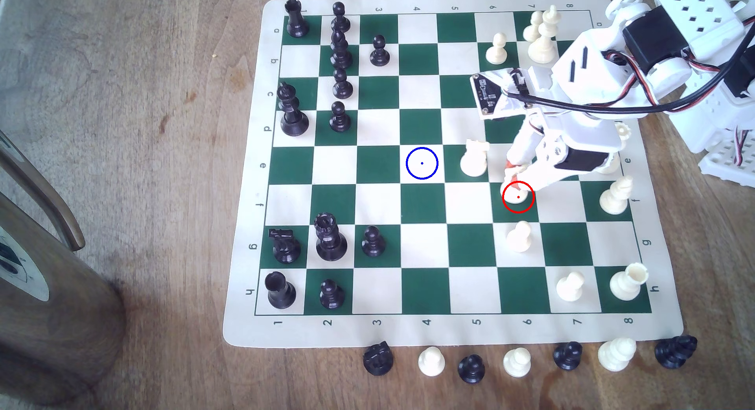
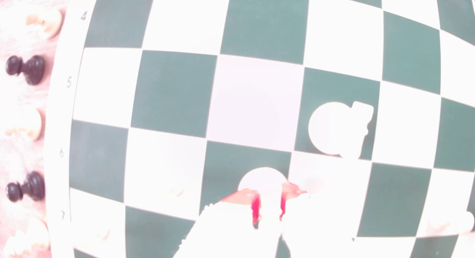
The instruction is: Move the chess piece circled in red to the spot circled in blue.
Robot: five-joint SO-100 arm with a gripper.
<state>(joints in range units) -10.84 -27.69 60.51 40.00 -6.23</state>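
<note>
The chess piece circled in red is a cream-white knight on a green square toward the exterior view's right. My gripper comes down on it from above and hides its head. In the wrist view the knight's round base still rests on the green square. The gripper has its red-orange pads pressed against both sides of the knight's body. The spot circled in blue is a bare cream square two columns toward the exterior view's left and one row up.
A second cream knight stands on the square between the held piece and the blue spot. A cream pawn stands just below the gripper. Black pieces fill the board's left side. Captured pieces line the mat's near edge.
</note>
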